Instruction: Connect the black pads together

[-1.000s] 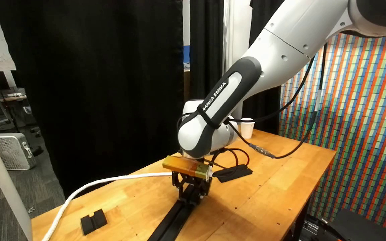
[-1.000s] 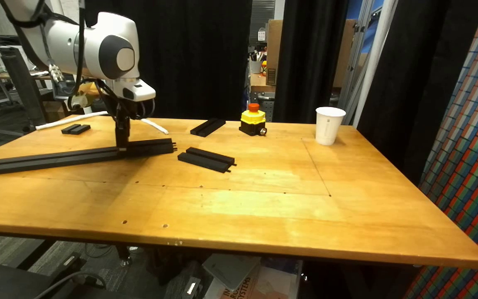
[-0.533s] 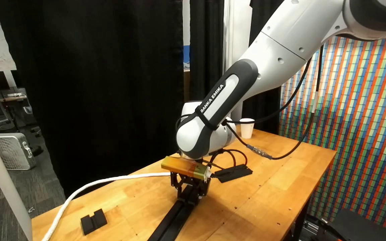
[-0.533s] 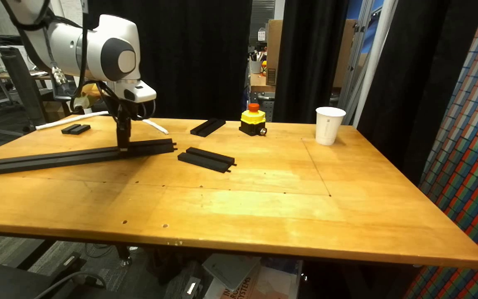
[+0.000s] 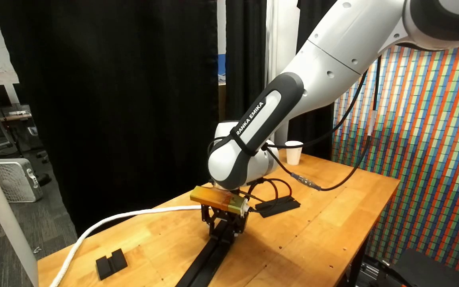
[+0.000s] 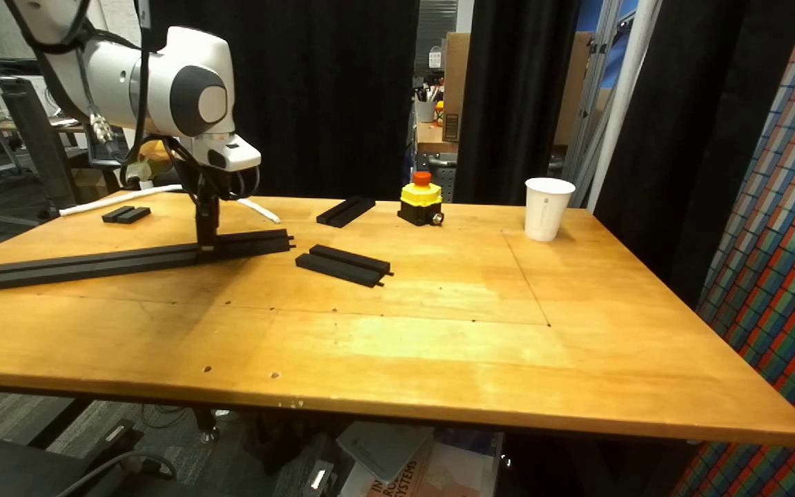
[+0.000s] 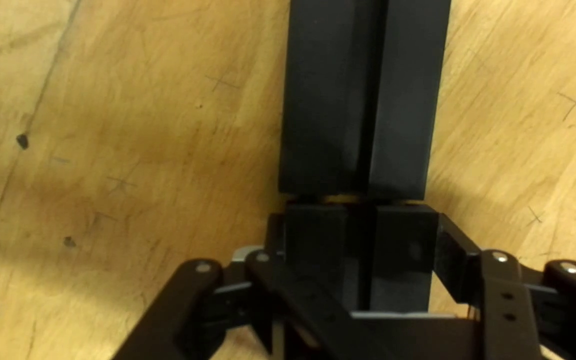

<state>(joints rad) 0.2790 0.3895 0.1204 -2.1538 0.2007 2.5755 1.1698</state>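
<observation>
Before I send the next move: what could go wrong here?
1. In the wrist view a thin gap shows between the gripped black pad and the black pad ahead, so the joint may not be fully seated.
2. The gripper holds close to that gap, so pushing might jam it against the next pad's end.
3. In an exterior view, a loose black pad lies near the pegged end; a swing could bump it.

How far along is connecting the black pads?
Looks done: a grooved matte-black pad lines up with a long matte-black bar. In hand: the black gripper holds that pad, wooden table showing through a thin gap at the joint. Left: closing the gap, then probably adding three loose black grooved pads.
</observation>
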